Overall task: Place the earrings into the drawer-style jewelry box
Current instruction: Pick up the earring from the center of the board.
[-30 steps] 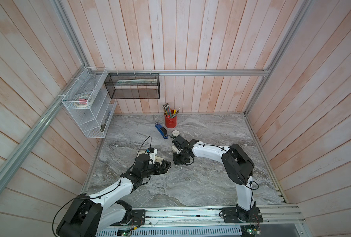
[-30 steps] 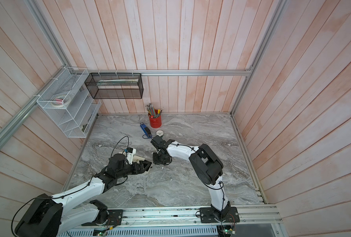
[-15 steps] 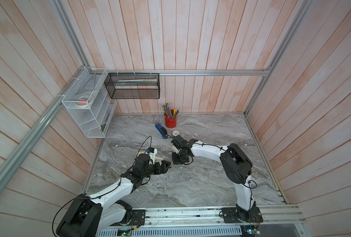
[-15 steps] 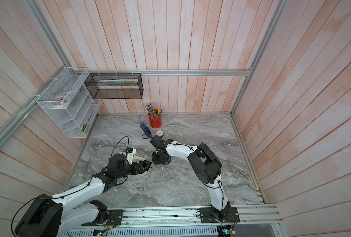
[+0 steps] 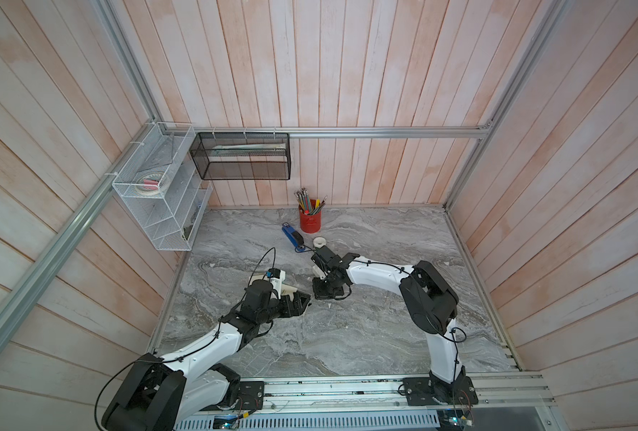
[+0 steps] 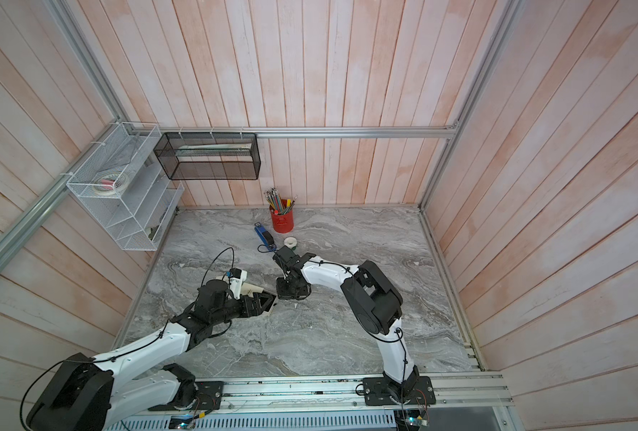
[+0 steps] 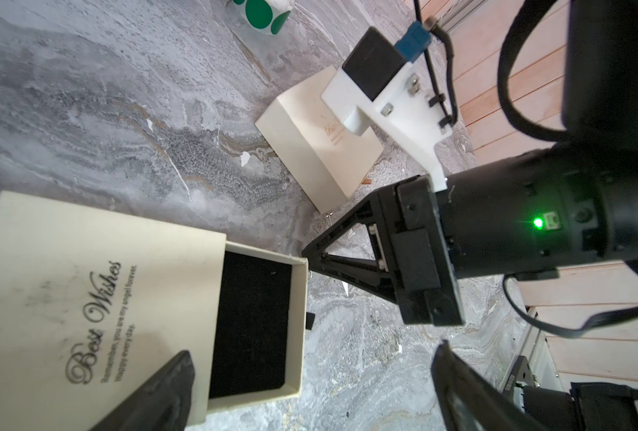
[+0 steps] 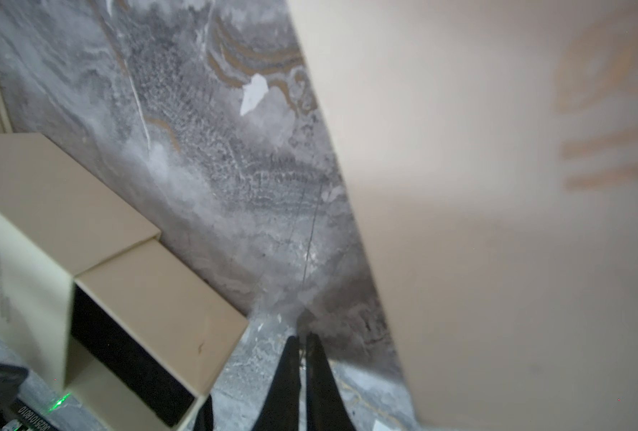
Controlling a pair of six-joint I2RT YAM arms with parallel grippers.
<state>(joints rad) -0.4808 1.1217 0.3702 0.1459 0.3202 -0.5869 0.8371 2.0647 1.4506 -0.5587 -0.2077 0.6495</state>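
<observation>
right gripper (image 8: 302, 337) jaws pressed together at tabletop (image 8: 235, 224), earring unresolvable | open drawer (image 7: 252, 321) at its 9 o'clock in both top views | left gripper (image 7: 311, 352) spread

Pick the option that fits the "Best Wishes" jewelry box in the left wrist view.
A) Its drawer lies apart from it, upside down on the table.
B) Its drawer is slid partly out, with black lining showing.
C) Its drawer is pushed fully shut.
B: the drawer sticks partly out of the cream sleeve, and its black lining faces up in plain sight.
</observation>
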